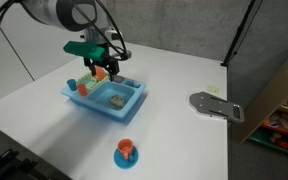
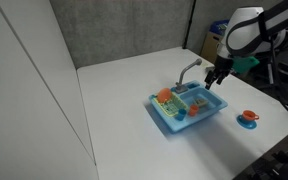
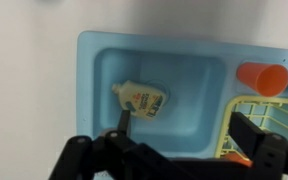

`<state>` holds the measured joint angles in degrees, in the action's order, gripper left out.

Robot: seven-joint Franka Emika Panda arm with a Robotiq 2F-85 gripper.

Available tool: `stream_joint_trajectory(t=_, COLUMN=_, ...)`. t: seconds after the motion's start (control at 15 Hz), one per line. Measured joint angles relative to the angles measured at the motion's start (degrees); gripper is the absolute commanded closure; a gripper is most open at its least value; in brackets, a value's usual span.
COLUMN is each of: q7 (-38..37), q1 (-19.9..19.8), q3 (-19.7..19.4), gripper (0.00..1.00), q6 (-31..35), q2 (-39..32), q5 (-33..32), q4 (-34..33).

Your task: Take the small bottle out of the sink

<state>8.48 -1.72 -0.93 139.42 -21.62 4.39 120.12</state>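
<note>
Several things share the table (image 1: 44, 115): the blue sink (image 1: 112, 113), a cup (image 1: 126, 149) on a saucer (image 1: 117, 158) near the front edge and a grey flat piece (image 1: 214, 104); a cardboard box (image 1: 274, 95) stands beyond the table's edge. A faucet (image 2: 189, 70) rises from the sink's rim, and a yellow rack (image 3: 269, 118) fills the compartment beside the basin. The bottle (image 3: 141, 99) lies on its side on the basin floor (nothing covers it). The arm reaches over the sink, and the gripper (image 1: 104, 70) points down above the basin, clear of the bottle, jaws spread wide.
</note>
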Motion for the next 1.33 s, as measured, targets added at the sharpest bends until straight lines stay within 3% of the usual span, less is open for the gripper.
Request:
stream_joint_trajectory(t=0.93, q7=5.12, q1=0.02, q3=0.58, gripper=0.00, q6=9.76, q2=-10.78, q5=-11.50, q4=-5.30)
stream_joint_trajectory(t=1.33, q7=6.51, q1=-0.28, q3=0.61, gripper=0.00, q6=9.93, q2=-15.74, q5=-12.92, q4=-9.07)
